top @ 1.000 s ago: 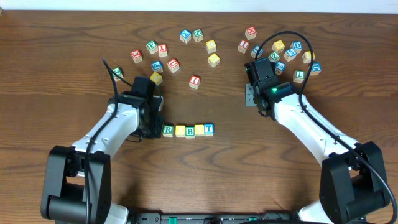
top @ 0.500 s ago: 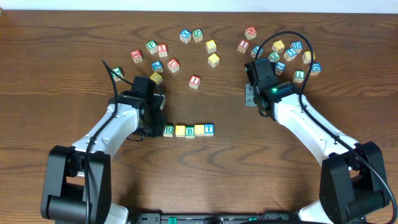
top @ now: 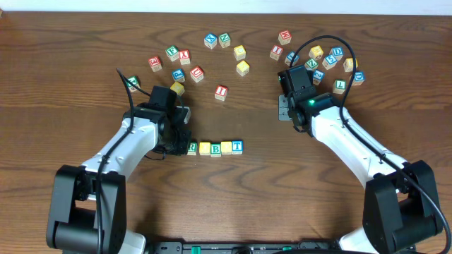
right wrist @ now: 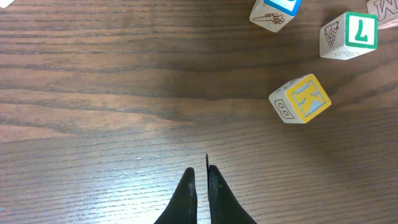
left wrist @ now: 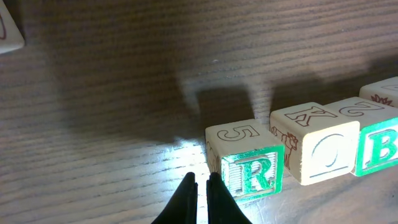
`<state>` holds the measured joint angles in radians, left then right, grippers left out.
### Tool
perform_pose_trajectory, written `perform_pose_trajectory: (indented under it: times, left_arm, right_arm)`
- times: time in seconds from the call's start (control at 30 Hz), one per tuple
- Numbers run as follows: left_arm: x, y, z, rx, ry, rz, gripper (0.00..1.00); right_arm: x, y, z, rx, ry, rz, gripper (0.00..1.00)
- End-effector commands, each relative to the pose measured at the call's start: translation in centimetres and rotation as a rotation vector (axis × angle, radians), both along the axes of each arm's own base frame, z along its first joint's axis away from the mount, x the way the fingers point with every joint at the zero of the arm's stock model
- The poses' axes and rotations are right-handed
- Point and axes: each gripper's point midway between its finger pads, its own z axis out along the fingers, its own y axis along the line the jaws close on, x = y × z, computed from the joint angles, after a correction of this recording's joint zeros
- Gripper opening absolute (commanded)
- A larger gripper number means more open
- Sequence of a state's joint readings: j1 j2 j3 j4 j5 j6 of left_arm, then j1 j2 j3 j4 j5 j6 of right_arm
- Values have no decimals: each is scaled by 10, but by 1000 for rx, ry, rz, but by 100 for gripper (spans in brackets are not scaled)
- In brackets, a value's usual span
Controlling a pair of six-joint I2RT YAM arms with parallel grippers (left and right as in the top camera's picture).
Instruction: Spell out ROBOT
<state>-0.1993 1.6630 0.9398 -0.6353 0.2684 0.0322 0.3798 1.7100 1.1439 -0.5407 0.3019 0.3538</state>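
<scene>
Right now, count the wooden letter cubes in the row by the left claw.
5, side by side: green-bordered wooden R cube nearest the left claw, yellow-topped cube, B cube, second yellow-topped cube, blue-bordered T cube at the end.

Legible: R and 5 on the R cube (left wrist: 245, 162), O and K on the O cube (left wrist: 314, 146), green L on the L cube (right wrist: 349, 34).

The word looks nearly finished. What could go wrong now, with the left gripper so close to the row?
1. The shut left gripper sits beside the R cube; a sideways nudge could turn it or push it against the O cube.
2. The cubes stand close together, so a push may travel along the row and shift the B cube.
</scene>
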Motion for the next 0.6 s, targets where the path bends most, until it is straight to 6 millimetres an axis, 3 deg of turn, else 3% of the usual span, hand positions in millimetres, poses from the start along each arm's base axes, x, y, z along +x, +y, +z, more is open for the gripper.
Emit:
perform_pose_trajectory:
  times: [0.0, 0.57]
  left_arm:
    - [-5, -2, -2, -14, 23, 3, 8]
    - [-6, -11, 1, -67, 25, -19, 8]
  right_arm:
    - [6, 0, 15, 10, -35, 3, 3]
    - [6, 0, 15, 11, -35, 3, 3]
